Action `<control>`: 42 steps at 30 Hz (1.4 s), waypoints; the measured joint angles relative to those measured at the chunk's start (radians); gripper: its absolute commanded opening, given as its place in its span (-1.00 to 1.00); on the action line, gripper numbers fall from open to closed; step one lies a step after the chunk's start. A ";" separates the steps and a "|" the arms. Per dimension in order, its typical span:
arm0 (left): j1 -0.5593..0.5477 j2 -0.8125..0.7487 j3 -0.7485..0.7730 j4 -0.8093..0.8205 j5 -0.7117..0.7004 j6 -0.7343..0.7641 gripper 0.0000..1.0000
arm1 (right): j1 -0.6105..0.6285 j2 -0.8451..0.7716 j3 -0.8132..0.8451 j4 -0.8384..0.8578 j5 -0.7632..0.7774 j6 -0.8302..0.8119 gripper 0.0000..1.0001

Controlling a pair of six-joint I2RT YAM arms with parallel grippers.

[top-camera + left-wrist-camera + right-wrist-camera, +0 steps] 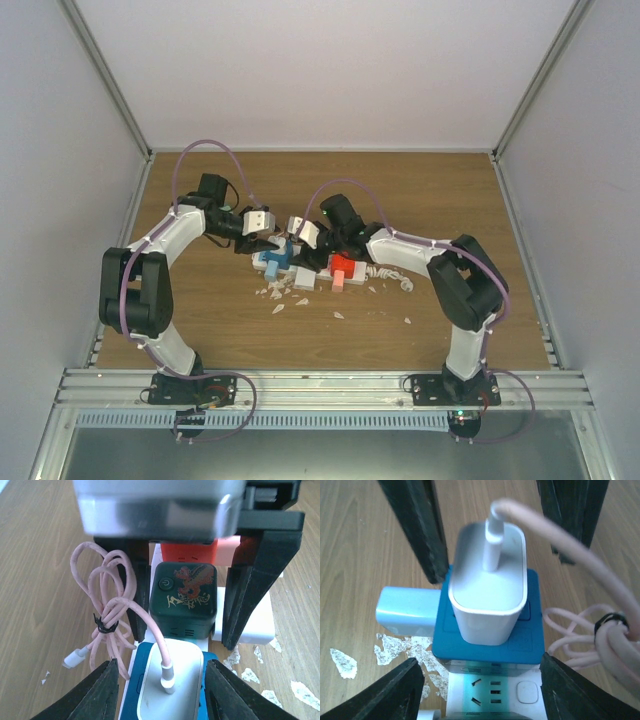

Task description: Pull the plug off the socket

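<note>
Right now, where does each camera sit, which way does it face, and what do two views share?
Top external: above and behind, looking down at the wooden table; left arm and right arm show whole.
Left wrist: on the left arm, looking past its own fingers at the white charger.
Right wrist: on the right arm, own fingers low, facing that charger.
Shared: both wrist views show the charger on the blue adapter.

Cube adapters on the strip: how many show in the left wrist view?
3: blue cube nearest, under the white charger; dark green cube in the middle; red cube farthest, partly covered. Others may be hidden.
</note>
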 measured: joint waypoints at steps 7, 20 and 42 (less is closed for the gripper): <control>0.000 0.000 -0.006 -0.011 -0.008 0.035 -0.22 | 0.001 0.040 0.010 0.022 0.029 0.011 0.39; -0.001 0.000 -0.016 -0.007 -0.006 0.060 -0.59 | 0.002 0.061 0.011 0.069 0.008 0.022 0.42; 0.006 0.039 0.056 -0.103 0.030 0.060 -0.89 | -0.002 0.073 0.006 0.097 -0.024 0.018 -0.28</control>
